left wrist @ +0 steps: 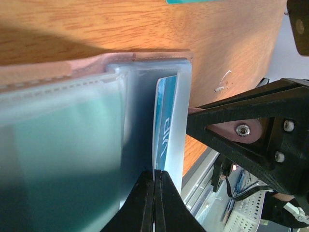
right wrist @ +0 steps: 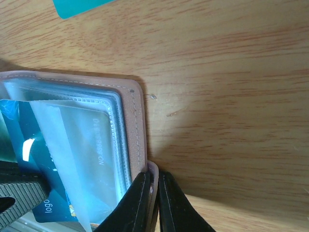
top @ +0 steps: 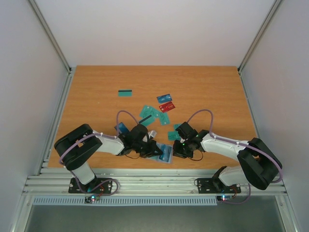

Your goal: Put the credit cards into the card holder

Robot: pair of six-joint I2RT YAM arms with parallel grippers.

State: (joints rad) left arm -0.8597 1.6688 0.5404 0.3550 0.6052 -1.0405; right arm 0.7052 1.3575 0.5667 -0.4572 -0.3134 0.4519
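My left tool point(left wrist: 154, 175) is pinched tight on a blue credit card point(left wrist: 162, 116); my right tool point(right wrist: 153, 180) is clamped on the card holder point(right wrist: 137, 116).
I grip the holder's tan cover edge, close to the worktop's point(top: 96, 92) near edge, so the clear sleeves point(right wrist: 96, 140) lie fanned open while the card goes edge-on into a pocket; I judge it partly in. The loose credit cards point(top: 147, 112), mostly teal, lie scattered farther back on the wood-grain top, which is boxed by plain white walls point(top: 159, 29), with aluminium rails point(top: 145, 182) in front.
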